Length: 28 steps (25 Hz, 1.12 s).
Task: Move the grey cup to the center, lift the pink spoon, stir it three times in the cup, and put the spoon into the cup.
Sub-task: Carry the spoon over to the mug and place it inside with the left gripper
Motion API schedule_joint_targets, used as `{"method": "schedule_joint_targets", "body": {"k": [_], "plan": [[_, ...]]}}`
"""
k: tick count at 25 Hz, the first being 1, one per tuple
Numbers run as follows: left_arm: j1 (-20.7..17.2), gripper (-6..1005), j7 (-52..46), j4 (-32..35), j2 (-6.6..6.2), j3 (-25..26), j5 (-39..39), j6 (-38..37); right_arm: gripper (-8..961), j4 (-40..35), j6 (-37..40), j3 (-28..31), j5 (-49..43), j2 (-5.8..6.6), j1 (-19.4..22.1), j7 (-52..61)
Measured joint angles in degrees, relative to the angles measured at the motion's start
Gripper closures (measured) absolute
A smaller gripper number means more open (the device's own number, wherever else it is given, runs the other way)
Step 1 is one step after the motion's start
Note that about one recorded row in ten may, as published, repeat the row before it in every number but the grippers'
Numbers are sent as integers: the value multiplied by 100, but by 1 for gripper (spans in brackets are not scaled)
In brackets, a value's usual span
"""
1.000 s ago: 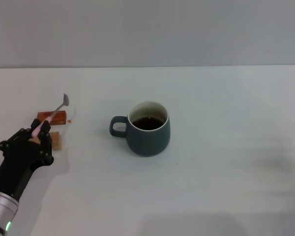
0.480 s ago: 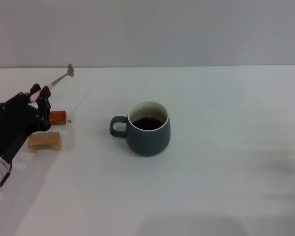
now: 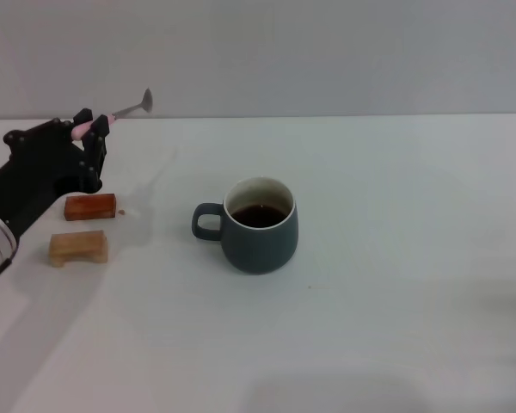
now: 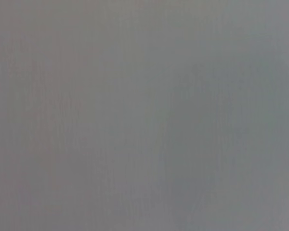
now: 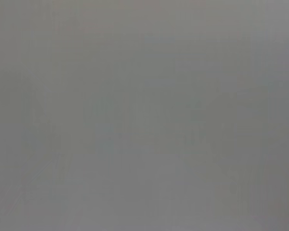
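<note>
Spoon (image 3: 120, 113), cup (image 3: 259, 226), two blocks (image 3: 90, 207)

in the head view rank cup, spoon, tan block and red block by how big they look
1. cup, clearly largest
2. spoon, long but slim, held in the left pincer
3. tan block and red block look alike; the pincer covers neither, and the tan one looks slightly bigger.

**Two wooden blocks on a pale counter**

Lying toward the left side of the white counter (image 3: 396, 258): a reddish-brown block (image 3: 90, 206), long side across the head view, with a tan block (image 3: 78, 247) just in front of it, close but apart. Behind the counter, a plain grey wall (image 3: 327, 52). Nothing but flat grey in both wrist views
</note>
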<state>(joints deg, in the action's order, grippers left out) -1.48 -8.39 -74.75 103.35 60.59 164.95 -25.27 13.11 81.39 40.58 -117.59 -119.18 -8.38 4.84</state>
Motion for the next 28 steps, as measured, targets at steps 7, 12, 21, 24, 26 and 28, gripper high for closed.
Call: {"method": "schedule_joint_targets", "body": {"k": [7, 12, 21, 24, 26, 28], "plan": [[-60, 854, 72, -1154, -461, 13, 36, 1145, 953, -50, 171, 307, 0, -8, 243, -13], [-26, 854, 585, -1820, -435, 85, 39, 2210, 954, -84, 300, 483, 9, -9, 395, -32], [110, 854, 1723, -2736, -34, 387, 16, 4038, 955, -185, 223, 580, 9, -9, 385, -2], [163, 854, 2463, -3065, 315, 601, -67, 4674, 955, -192, 195, 587, 9, -9, 363, 0], [208, 854, 2709, -3138, 398, 662, -159, 4862, 955, -193, 193, 590, 9, -9, 345, 2], [419, 854, 3559, -3254, 662, 929, -755, 5520, 955, -202, 190, 595, 9, -9, 329, 3]]}}
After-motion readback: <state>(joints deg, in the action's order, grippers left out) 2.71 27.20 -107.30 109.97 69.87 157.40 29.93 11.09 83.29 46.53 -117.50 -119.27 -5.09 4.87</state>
